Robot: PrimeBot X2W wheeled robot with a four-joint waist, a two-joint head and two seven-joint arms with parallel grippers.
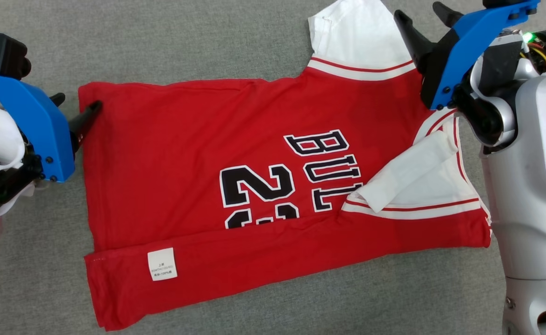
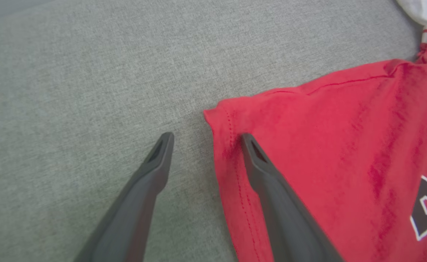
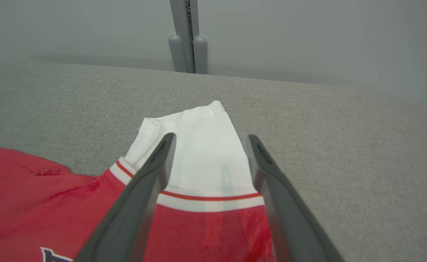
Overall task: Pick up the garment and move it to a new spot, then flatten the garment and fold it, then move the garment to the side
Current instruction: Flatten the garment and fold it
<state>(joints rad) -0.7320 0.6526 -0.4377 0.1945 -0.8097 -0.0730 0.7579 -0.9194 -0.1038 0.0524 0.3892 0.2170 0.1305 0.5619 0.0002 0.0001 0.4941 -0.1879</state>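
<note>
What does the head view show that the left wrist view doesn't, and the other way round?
Head view, not left wrist: the open right gripper, the white label on the folded flap, the BUL lettering. Left wrist, not head: hem stitching up close, one finger over the red jersey, the other over the grey surface. Both: jersey, surface, open left gripper.

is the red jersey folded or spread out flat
Partly folded: the jersey has its near edge turned over the front, showing the inside label and hiding part of the number; the rest lies flat.
</note>
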